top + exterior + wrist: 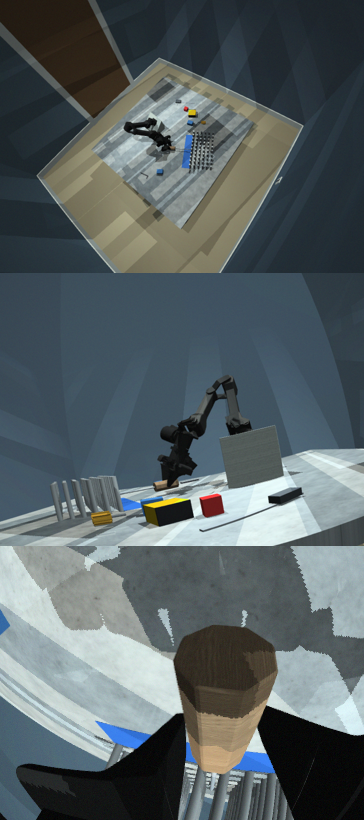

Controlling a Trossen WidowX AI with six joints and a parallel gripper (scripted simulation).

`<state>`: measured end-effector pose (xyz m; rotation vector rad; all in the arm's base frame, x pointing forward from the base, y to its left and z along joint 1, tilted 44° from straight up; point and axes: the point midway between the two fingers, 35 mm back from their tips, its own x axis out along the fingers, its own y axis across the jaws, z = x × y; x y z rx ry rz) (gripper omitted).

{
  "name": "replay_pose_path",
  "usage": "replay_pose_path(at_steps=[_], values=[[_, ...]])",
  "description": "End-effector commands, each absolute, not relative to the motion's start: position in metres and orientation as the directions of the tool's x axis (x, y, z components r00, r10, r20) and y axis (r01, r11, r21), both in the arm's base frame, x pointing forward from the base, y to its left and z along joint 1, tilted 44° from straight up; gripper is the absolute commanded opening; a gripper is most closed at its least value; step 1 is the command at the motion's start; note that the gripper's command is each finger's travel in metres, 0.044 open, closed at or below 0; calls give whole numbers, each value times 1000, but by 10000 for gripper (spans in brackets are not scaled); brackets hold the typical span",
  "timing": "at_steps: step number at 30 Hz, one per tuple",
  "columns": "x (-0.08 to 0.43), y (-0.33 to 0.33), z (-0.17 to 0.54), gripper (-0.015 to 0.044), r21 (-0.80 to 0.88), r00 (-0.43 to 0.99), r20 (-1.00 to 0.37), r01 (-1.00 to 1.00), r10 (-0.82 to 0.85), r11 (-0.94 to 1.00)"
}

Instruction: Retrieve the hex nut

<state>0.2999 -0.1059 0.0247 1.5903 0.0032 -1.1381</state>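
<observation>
My gripper (pixel 170 148) (pixel 168 484) (pixel 221 716) is shut on the wooden handle (pixel 172 148) (pixel 159 485) (pixel 225 666) of a thin metal tool, low over the table. Its shaft (pixel 180 149) (pixel 136 490) points across the blue taped strip (pixel 185 160) (pixel 129 504) (pixel 125 736) toward the front row of spacers. Its tip is around that row; whether it touches a spacer or is between two I cannot tell. The grey metal spacers (pixel 211 168) (pixel 118 494) (pixel 218 796) stand upright in rows. The hex nut cannot be made out in any view.
An orange-handled tool (pixel 203 122) (pixel 101 517), a blue block (pixel 190 122), a yellow-and-black block (pixel 192 112) (pixel 176 511), a red block (pixel 185 108) (pixel 212 505) and a black-handled tool (pixel 178 101) (pixel 284 495) lie on one side. Another blue block (pixel 159 171) and an L-shaped key (pixel 144 174) lie opposite.
</observation>
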Motion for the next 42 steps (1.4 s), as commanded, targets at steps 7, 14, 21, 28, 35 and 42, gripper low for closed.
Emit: replay_pose_path(at_steps=[7, 14, 21, 28, 35, 42], values=[[306, -104, 24, 0, 757, 538, -649, 532, -538, -379], [309, -103, 23, 0, 757, 538, -648, 532, -538, -380], [312, -101, 21, 0, 757, 539, -648, 532, -538, -380], [316, -100, 20, 0, 757, 539, -648, 531, -538, -380], [319, -98, 19, 0, 757, 539, -648, 531, -538, -380], [322, -97, 17, 0, 757, 539, -648, 531, -538, -380]])
